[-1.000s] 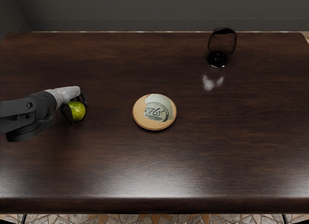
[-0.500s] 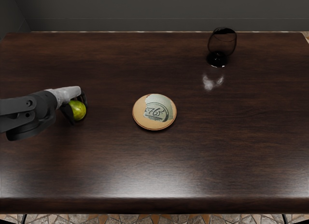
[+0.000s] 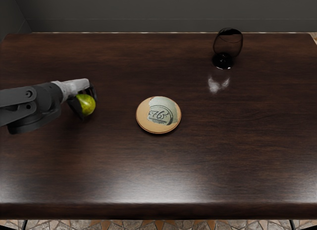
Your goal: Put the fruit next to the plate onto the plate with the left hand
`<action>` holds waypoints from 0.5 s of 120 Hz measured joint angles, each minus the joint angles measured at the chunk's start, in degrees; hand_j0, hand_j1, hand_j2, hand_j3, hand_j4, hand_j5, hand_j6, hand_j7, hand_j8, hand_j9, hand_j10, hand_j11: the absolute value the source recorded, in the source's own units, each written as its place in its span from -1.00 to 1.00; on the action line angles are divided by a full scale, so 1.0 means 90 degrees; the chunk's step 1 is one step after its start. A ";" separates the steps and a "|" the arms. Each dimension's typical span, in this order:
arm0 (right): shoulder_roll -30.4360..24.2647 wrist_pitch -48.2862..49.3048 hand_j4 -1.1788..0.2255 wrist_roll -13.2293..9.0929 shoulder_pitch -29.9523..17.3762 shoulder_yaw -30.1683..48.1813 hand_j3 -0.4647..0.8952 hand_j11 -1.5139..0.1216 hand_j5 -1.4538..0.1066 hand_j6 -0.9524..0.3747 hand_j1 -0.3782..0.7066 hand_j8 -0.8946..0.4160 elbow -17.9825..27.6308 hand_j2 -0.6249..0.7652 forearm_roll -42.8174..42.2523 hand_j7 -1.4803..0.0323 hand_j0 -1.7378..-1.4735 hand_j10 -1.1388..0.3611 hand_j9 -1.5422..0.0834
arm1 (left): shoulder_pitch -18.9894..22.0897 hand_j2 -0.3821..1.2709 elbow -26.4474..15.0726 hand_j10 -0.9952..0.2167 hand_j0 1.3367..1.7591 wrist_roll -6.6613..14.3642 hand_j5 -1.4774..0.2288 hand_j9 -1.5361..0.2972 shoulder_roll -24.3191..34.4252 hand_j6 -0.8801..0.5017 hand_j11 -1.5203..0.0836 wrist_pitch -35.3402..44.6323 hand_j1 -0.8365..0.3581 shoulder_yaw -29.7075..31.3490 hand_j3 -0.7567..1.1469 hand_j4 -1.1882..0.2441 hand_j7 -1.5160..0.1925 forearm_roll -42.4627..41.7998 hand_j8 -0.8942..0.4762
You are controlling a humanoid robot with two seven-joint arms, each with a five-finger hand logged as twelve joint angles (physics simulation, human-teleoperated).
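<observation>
A small yellow-green fruit (image 3: 87, 104) is held in my left hand (image 3: 83, 102), whose dark fingers curl around it at the left side of the table. The arm reaches in from the left edge. The fruit looks slightly lifted off the tabletop. A round tan plate (image 3: 145, 122) with a grey-white pattern lies near the table's middle, about a hand's width to the right of the fruit. Nothing sits on the plate. The right arm does not show.
A dark wine glass (image 3: 227, 46) stands at the back right of the dark wooden table (image 3: 158, 165), with a bright glint on the wood in front of it. The table's edges run close to the picture's borders.
My left hand, shut on the fruit, has moved to the right and slightly up, closer to the plate. The plate and glass have not moved.
</observation>
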 joint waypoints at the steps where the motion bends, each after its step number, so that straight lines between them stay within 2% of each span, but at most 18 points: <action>1: 0.0000 0.0000 0.64 0.0000 0.0000 0.0000 -0.32 0.81 0.82 0.40 -0.89 0.32 0.0000 -0.11 0.0000 0.91 -0.40 0.48 0.85 | -0.0019 -0.23 -0.0003 -0.30 0.50 0.0000 -0.25 -0.23 0.0000 -0.18 -0.14 -0.0007 -0.03 -0.0011 -0.20 -0.01 -0.20 -0.0005 -0.24; 20: 0.0000 0.0000 0.64 0.0000 0.0000 0.0002 -0.32 0.81 0.82 0.40 -0.89 0.33 0.0001 -0.11 0.0000 0.91 -0.40 0.48 0.86 | -0.0354 -0.22 -0.0046 -0.27 0.50 0.0000 -0.27 -0.23 0.0000 -0.16 -0.14 -0.0155 -0.06 -0.0157 -0.20 0.02 -0.19 -0.0264 -0.23; 44: 0.0000 0.0000 0.64 0.0000 0.0000 0.0002 -0.32 0.81 0.82 0.40 -0.89 0.32 0.0001 -0.11 0.0000 0.91 -0.40 0.48 0.86 | -0.1072 -0.19 -0.0055 -0.25 0.50 0.0001 -0.30 -0.25 -0.0064 -0.14 -0.16 -0.0410 -0.07 -0.0203 -0.20 0.04 -0.21 -0.0901 -0.20; 60: 0.0000 0.0000 0.64 0.0000 0.0000 0.0002 -0.32 0.81 0.82 0.40 -0.89 0.33 0.0002 -0.11 0.0000 0.91 -0.40 0.48 0.86 | -0.1227 -0.18 -0.0046 -0.22 0.50 0.0003 -0.33 -0.27 -0.0287 -0.12 -0.17 -0.0514 -0.09 -0.0208 -0.20 0.05 -0.24 -0.1212 -0.18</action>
